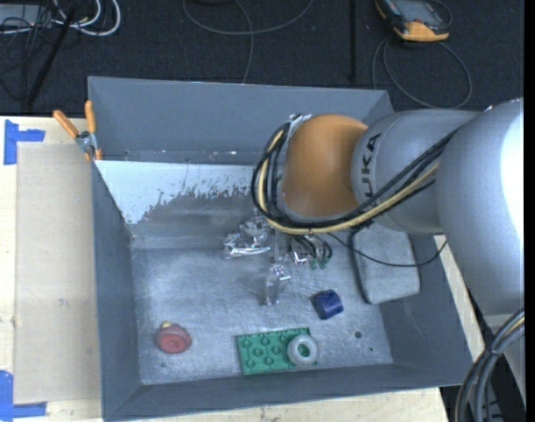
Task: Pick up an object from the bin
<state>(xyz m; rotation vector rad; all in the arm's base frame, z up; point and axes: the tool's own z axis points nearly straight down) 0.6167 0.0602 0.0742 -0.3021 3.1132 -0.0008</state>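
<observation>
My gripper (274,281) hangs over the middle of the bin floor, below the orange wrist cover, with bare metal under it. A small blue block (328,303) lies just to its lower right, apart from it. Farther toward the front wall lies a green studded plate (263,352) with a white ring (302,350) resting on its right end. I see nothing held in the gripper.
A red round cap (173,338) sits at the front left of the floor. A grey flat pad (388,269) lies against the right side, partly under the arm. The arm and its cables cover the back right of the bin.
</observation>
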